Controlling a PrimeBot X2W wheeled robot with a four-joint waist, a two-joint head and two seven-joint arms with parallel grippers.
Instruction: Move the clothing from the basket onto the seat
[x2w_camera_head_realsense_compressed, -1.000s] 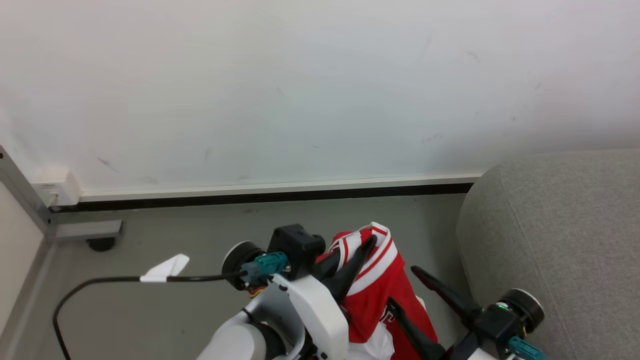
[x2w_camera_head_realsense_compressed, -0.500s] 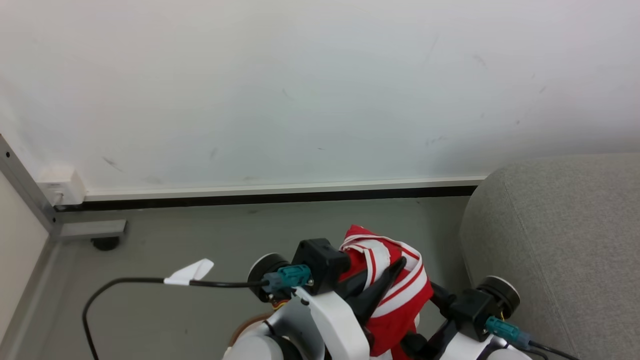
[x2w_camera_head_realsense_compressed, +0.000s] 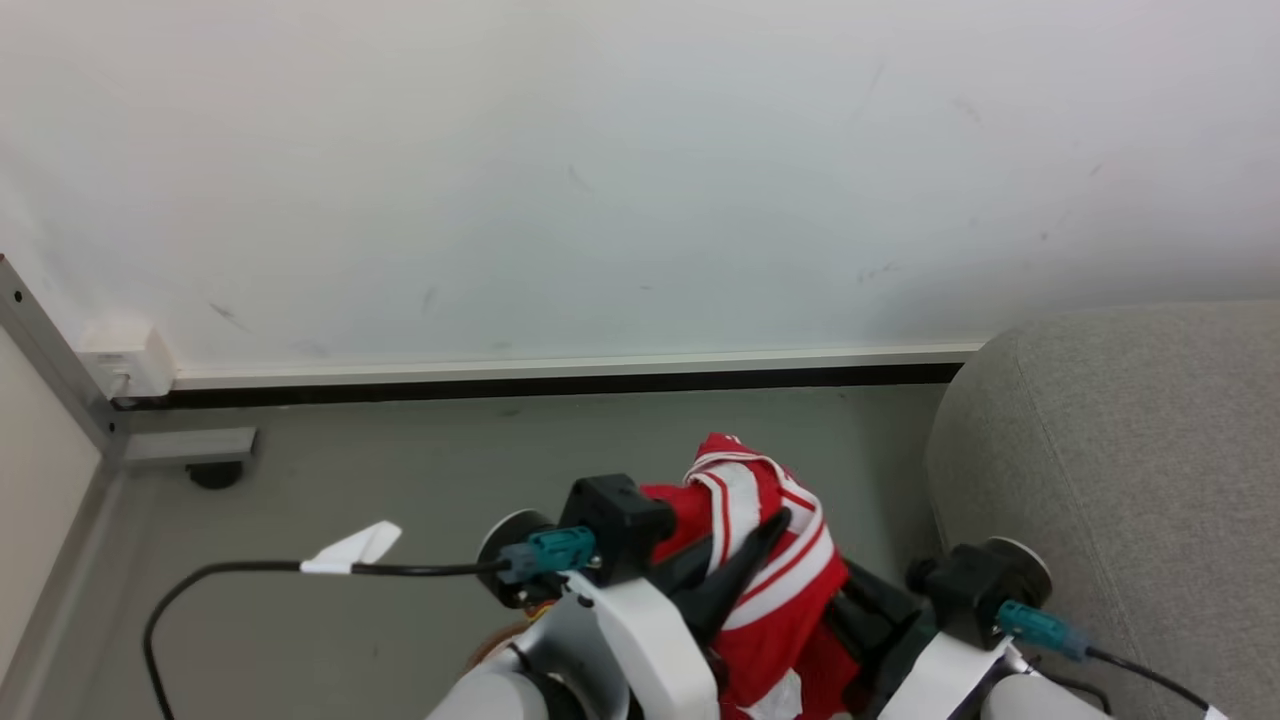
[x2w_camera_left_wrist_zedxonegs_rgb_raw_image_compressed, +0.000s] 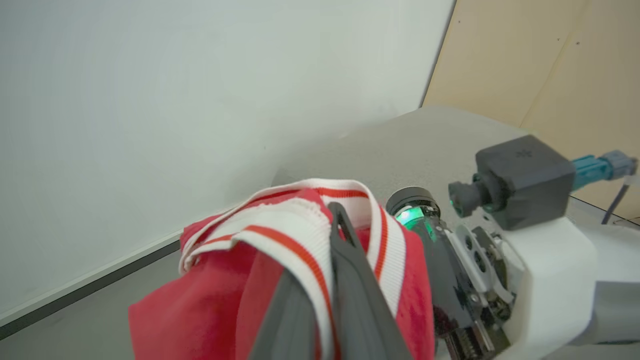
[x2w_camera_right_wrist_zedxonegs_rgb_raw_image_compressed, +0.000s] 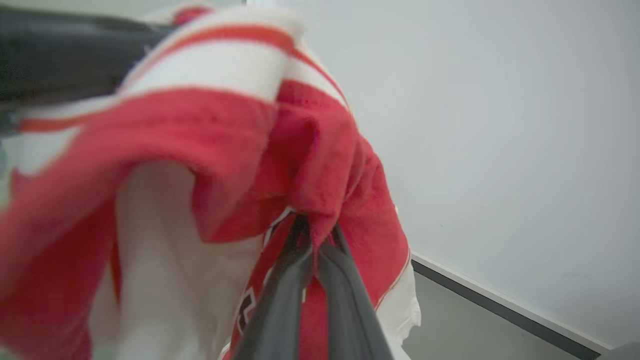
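Red clothing with white stripes (x2w_camera_head_realsense_compressed: 770, 570) hangs bunched between my two arms, lifted off the floor. My left gripper (x2w_camera_head_realsense_compressed: 760, 535) is shut on its striped white band (x2w_camera_left_wrist_zedxonegs_rgb_raw_image_compressed: 295, 235); the dark fingers (x2w_camera_left_wrist_zedxonegs_rgb_raw_image_compressed: 350, 280) pinch the trim. My right gripper (x2w_camera_right_wrist_zedxonegs_rgb_raw_image_compressed: 317, 235) is shut on a red fold of the same clothing (x2w_camera_right_wrist_zedxonegs_rgb_raw_image_compressed: 310, 165), with printed lettering beside its fingers (x2w_camera_right_wrist_zedxonegs_rgb_raw_image_compressed: 280, 300). In the head view the right gripper is partly hidden behind the cloth. The grey seat (x2w_camera_head_realsense_compressed: 1130, 470) stands at the right, just beyond the right wrist. A bit of the basket's rim shows behind the left arm.
A white wall with a dark baseboard (x2w_camera_head_realsense_compressed: 560, 385) runs across the back, above grey floor (x2w_camera_head_realsense_compressed: 400, 470). A metal frame foot with a caster (x2w_camera_head_realsense_compressed: 190, 455) stands at the left. A black cable with a white tag (x2w_camera_head_realsense_compressed: 350, 548) trails from my left wrist.
The right gripper, open and apart from the cloth a second ago, has moved in and shut on it. Both arms now hold the garment; the camera shifted slightly.
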